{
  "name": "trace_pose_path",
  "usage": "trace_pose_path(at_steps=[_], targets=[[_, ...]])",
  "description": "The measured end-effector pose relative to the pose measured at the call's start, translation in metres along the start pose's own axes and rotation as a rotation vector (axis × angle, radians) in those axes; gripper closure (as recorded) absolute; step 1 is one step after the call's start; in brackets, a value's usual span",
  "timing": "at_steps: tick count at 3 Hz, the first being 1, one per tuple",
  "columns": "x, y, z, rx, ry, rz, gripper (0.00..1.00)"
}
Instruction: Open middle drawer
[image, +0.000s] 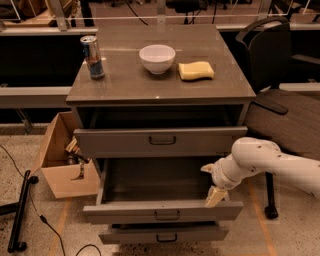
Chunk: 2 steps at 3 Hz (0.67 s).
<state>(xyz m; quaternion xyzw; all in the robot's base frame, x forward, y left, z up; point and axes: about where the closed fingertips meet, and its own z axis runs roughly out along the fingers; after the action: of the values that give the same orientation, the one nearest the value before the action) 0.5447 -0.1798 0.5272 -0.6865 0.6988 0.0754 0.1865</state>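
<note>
The middle drawer (162, 212) is pulled far out of the grey cabinet and its dark inside shows; its small dark pull handle (167, 215) sits centred on the flat front. My gripper (215, 194) comes in from the right on a white arm (270, 162). It hangs over the drawer's right end, with a pale finger (216, 196) pointing down at the top edge of the front. The top drawer (161, 141) is slightly out. The lowest drawer (162, 235) is out too, below the middle one.
On the cabinet top (125, 82) stand a drink can (93, 57), a white bowl (157, 58) and a yellow sponge (196, 70). A cardboard box (65, 157) sits on the floor at the left. A black office chair (280, 95) stands at the right.
</note>
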Motion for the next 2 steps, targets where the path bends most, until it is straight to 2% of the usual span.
trace_pose_path(at_steps=[2], targets=[[-0.0008,-0.0103,0.0029,0.049,0.007,-0.008,0.73]])
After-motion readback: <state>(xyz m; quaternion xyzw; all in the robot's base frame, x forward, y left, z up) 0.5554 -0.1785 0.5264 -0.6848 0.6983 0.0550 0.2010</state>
